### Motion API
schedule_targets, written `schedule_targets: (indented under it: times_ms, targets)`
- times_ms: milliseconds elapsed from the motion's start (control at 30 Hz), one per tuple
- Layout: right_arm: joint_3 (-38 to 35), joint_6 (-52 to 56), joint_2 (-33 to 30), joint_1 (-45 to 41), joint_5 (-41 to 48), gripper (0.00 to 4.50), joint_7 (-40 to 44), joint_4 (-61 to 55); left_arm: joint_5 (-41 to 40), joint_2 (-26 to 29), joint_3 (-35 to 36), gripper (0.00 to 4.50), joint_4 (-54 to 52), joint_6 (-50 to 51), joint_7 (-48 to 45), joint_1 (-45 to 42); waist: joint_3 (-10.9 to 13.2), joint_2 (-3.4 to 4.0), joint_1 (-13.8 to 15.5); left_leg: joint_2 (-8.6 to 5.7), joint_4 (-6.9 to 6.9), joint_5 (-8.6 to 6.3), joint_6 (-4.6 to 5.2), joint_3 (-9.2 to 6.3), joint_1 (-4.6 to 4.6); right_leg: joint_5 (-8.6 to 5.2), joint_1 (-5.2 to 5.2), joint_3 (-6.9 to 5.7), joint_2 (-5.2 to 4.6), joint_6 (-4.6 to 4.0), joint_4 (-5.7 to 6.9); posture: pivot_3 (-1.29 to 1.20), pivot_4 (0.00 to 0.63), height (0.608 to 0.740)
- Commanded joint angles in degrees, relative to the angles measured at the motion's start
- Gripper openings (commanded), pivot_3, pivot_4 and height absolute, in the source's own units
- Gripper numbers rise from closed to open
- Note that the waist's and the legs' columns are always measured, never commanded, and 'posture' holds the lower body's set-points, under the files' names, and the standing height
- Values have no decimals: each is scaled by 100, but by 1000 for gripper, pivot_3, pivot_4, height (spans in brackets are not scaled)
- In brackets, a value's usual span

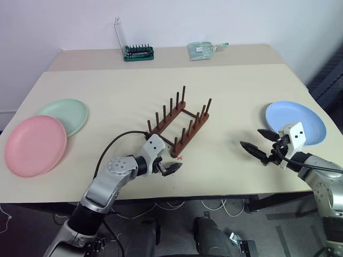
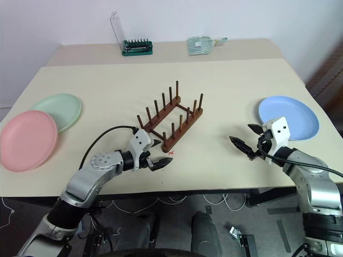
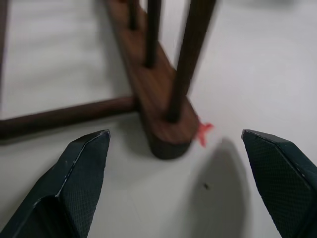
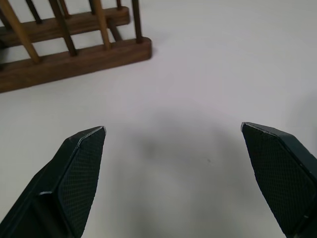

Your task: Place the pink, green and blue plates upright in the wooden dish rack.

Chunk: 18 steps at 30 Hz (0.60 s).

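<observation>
— Looking at the cream table [image 1: 134,96], where does the small dark reddish-brown wooden dish rack [image 1: 179,122] sit?

— Near the middle, slanted, two rails of upright pegs joined by crossbars. No plate stands in it.

— And the plates?

— The round pink plate [image 1: 35,145] lies flat at the robot's left edge, with the round pale green plate [image 1: 65,115] just behind it, the two rims overlapping. The round light blue plate [image 1: 296,122] lies flat far over on the right, well apart from the rack.

— What is the left gripper [image 1: 170,169] doing?

— It hovers low over the table just at the near end of the rack, by a small red mark [image 3: 204,133]. Its black fingers [image 3: 79,168] are spread, with the near end of the rack's rail between their tips.

— The right gripper [image 1: 258,143]?

— Above bare table, just beside the blue plate's near rim, pointing toward the rack. Its fingers [image 4: 74,173] are spread wide too, and empty.

— Anything at the back?

— A green bit holder with a raised clear lid [image 1: 138,51] and a clear plastic packet [image 1: 201,50].
</observation>
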Motion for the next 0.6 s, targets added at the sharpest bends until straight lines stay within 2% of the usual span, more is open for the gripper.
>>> schedule_targets:
  times_ms: [33,167,200,367,467,600]
  targets:
    - [-191,-152,81,111,93,4500,-62,-295,171,-31,65,3036,152,-238,120,-5,-1,1,-10,0,0,0,0,0,0,0,0,0,0,0,0,0,150,740]
    - [-143,-219,99,49,80,4500,-55,-196,237,-48,127,958,324,-450,152,-21,-2,3,-7,0,-1,0,0,1,1,0,0,0,0,0,0,0,150,740]
    - [-120,-247,110,-1,72,4500,-46,-141,243,-64,158,724,413,-506,147,-39,-2,4,-6,0,-1,0,0,1,2,0,1,0,0,0,0,0,150,740]
    - [-46,-251,220,58,97,4500,-53,-271,315,110,184,722,782,-999,-211,-121,-2,4,-8,0,-2,0,0,1,5,0,3,0,0,0,0,0,150,740]
    - [10,-238,284,248,136,4500,24,-381,310,424,37,722,1304,-1825,-1127,-429,-3,5,-8,0,0,0,0,1,5,0,3,-1,2,0,2,0,150,740]
    - [38,-264,311,345,123,4500,39,-395,52,644,-53,722,1855,-2442,-2389,-818,-3,6,-15,-1,-1,-1,2,5,1,-1,2,0,0,0,-4,0,150,740]
